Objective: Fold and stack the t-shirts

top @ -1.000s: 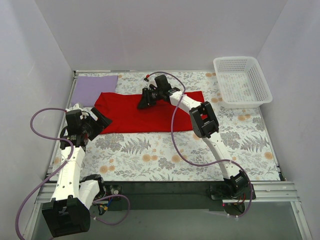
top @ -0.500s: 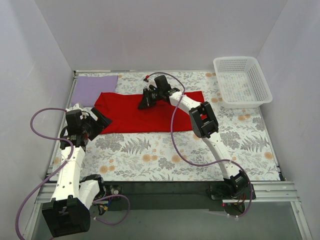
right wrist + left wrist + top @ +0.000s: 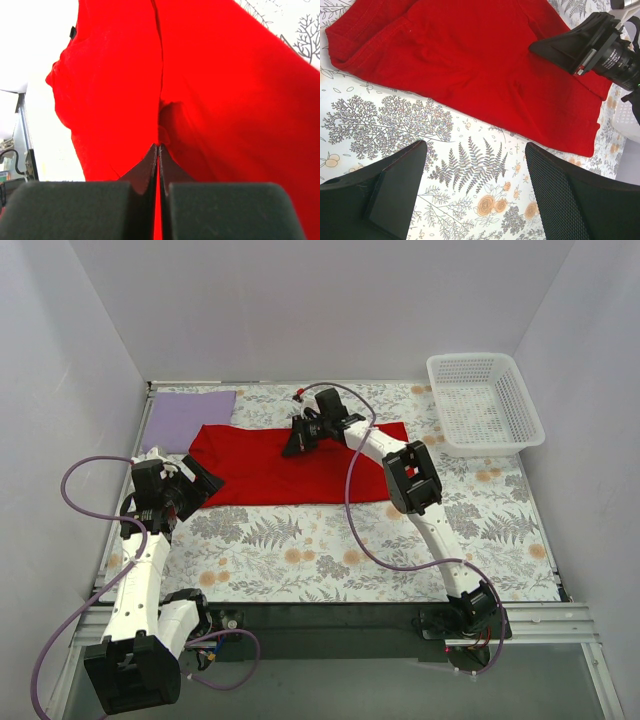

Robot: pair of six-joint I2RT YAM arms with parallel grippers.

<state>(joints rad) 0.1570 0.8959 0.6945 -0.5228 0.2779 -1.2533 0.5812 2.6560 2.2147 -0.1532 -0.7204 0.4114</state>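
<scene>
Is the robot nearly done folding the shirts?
Roughly halfway. Done: the pale lavender cloth t-shirt lies as a flat folded rectangle in the far left corner. In hand: the right arm's jaws are shut, pinching the bright red cloth t-shirt near its far edge; it lies as a long band. The left arm's jaws hang open by its left end. Left: finish folding the red one and stack the two.
</scene>
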